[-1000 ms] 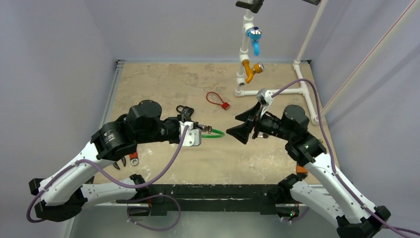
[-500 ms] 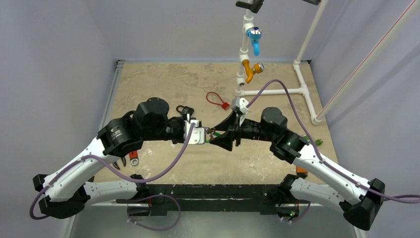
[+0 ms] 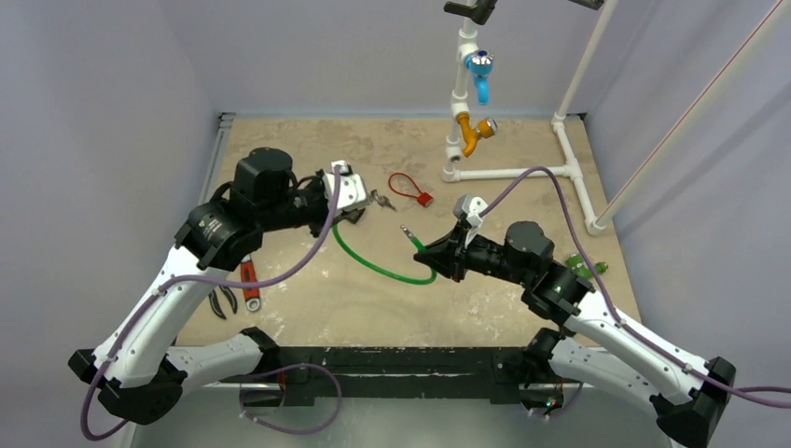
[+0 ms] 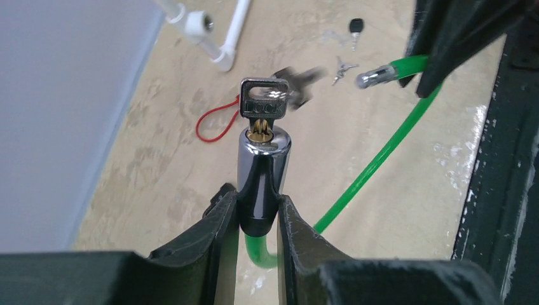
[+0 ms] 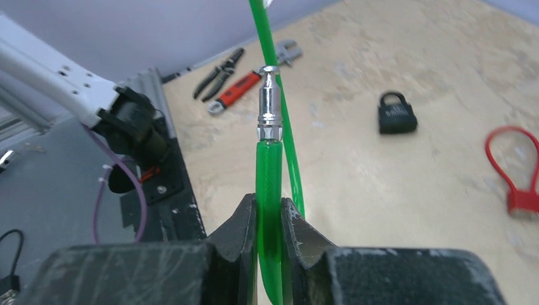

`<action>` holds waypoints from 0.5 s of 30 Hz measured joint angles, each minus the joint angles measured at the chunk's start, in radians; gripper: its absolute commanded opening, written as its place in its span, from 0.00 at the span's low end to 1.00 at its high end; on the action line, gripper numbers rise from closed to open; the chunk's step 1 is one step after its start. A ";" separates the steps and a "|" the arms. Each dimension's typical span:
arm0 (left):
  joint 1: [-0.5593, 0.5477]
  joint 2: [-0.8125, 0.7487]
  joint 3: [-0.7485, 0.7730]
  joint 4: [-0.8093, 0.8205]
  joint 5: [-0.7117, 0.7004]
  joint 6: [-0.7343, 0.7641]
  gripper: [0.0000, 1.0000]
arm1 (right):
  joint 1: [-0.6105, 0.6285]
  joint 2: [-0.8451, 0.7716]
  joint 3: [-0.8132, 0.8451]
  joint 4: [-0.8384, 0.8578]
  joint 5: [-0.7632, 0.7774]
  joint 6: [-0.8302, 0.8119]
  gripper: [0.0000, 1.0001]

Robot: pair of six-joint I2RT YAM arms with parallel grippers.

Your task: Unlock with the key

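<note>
The small silver key (image 4: 264,105) stands in the keyhole of the chrome lock cylinder (image 4: 262,166). My left gripper (image 4: 257,198) is shut on that cylinder's dark lower part, over the left middle of the table (image 3: 357,209). The green cable (image 3: 373,264) curves from the lock to my right gripper (image 3: 424,248). In the right wrist view, that gripper (image 5: 269,206) is shut on the cable just below its metal end pin (image 5: 268,105). The pin (image 4: 375,76) is out of the lock and apart from it. Spare keys (image 4: 299,84) dangle blurred beside the key.
A red loop seal (image 3: 410,189) lies behind the grippers, and a black padlock (image 5: 397,114) sits on the table. Pliers (image 3: 222,301) and a red wrench (image 3: 248,280) lie at the near left. A white pipe frame (image 3: 522,173) with blue (image 3: 480,70) and yellow (image 3: 476,131) valves stands at the back right.
My right gripper has shut on the cable end. The arms have drawn apart: the left went back-left with the lock, and the cable's pin now hangs free of it.
</note>
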 measured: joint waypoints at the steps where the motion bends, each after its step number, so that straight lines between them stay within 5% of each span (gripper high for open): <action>1: 0.048 0.000 0.005 0.000 0.002 -0.015 0.00 | -0.007 -0.023 -0.023 -0.027 0.028 0.007 0.00; 11: 0.143 0.028 -0.032 -0.014 0.065 -0.124 0.00 | -0.012 0.066 -0.084 -0.025 0.116 0.188 0.09; 15: 0.143 0.122 -0.085 -0.040 0.011 -0.149 0.00 | -0.012 0.176 -0.100 -0.017 0.154 0.286 0.26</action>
